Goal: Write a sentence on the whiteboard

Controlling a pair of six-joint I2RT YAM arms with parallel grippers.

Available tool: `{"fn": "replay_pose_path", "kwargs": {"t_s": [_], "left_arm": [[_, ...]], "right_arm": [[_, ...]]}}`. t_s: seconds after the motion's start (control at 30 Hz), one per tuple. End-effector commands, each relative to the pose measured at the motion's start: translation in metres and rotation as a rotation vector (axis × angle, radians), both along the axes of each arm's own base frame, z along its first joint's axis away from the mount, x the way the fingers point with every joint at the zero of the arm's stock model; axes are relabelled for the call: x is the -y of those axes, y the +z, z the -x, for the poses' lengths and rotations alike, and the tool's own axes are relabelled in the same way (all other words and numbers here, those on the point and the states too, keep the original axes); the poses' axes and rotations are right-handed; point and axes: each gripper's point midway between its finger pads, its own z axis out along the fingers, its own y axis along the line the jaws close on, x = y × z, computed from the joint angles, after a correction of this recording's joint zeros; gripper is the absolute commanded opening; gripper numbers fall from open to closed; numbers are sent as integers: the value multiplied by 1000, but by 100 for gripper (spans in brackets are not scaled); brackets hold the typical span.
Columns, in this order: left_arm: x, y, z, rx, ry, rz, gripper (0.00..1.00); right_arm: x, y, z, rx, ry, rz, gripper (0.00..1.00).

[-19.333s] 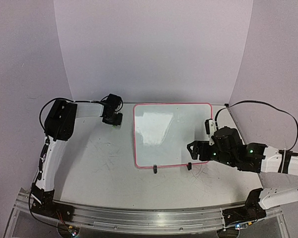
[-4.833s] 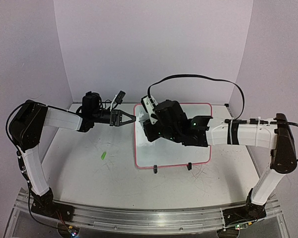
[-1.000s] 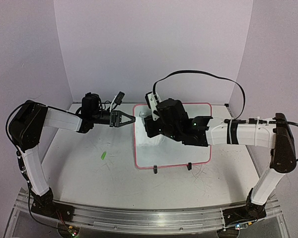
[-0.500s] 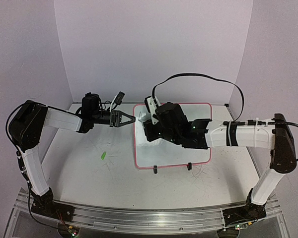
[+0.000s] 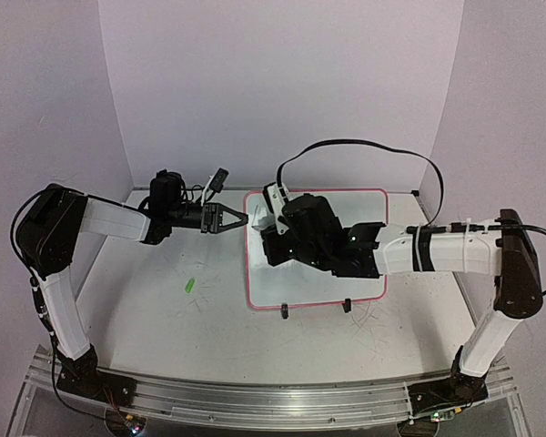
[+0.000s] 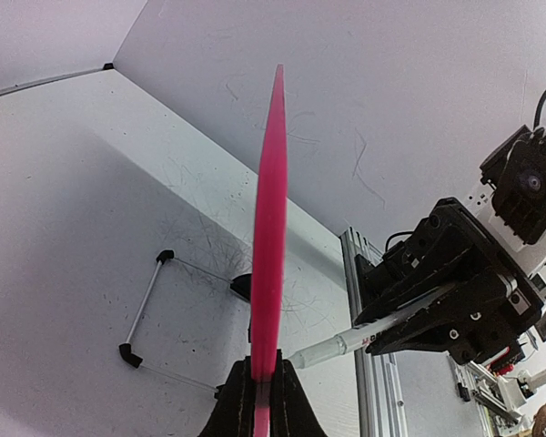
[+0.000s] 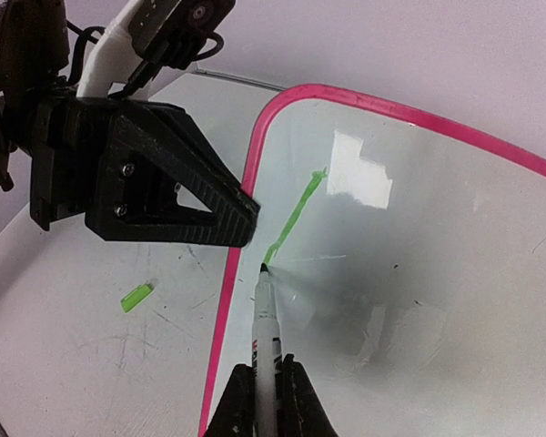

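We are looking at the whiteboard (image 5: 346, 273) standing on the table (image 5: 164, 319) between the 2 arms, its pink frame closing it in and its 2 black feet at the bottom edge. The left gripper (image 6: 264, 393) is clenching the frame on the board's left edge, toward the top-left corner, and is pinning it there. The right gripper (image 7: 264, 387) is grasping a white marker (image 7: 266, 319), with its jaws tight around the barrel.

The marker's long axis is pointing away from the wrist toward the far side. Its dark tip is sitting just inside the left frame, touching the glossy surface or very nearly so, just beside the left gripper's fingertip. Almost all the bare board is lying to the right of the tip, so we are judging that the writing has to run rightward, away from the left gripper.

A green streak (image 7: 296, 214) is running from the tip toward the top edge, and we cannot tell whether it is ink or reflection. No readable sentence is showing. A small green cap (image 5: 189, 285) is lying on the table, well left of the board. We are seeing no containers.
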Motion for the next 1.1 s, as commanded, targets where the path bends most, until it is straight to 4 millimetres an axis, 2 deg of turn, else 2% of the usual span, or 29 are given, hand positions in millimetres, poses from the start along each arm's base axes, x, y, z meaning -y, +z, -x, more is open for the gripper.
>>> {"fn": "replay_pose_path", "kwargs": {"t_s": [0.0, 0.13, 0.23, 0.37, 0.47, 1.07], "left_arm": [[1, 27, 15, 64, -58, 40, 0], [1, 26, 15, 63, -56, 39, 0], [1, 25, 14, 62, -55, 38, 0], [1, 24, 14, 60, -53, 36, 0], [2, 23, 13, 58, -54, 35, 0], [1, 24, 14, 62, -53, 36, 0]], "right_arm": [[8, -19, -5, -21, -38, 50, 0], [4, -5, -8, 5, -34, 36, 0], [2, 20, -6, 31, -17, -8, 0], [16, 48, 4, 65, -4, -103, 0], [21, 51, 0, 79, -23, -101, 0], [19, 63, -23, 134, -77, -95, 0]]}}
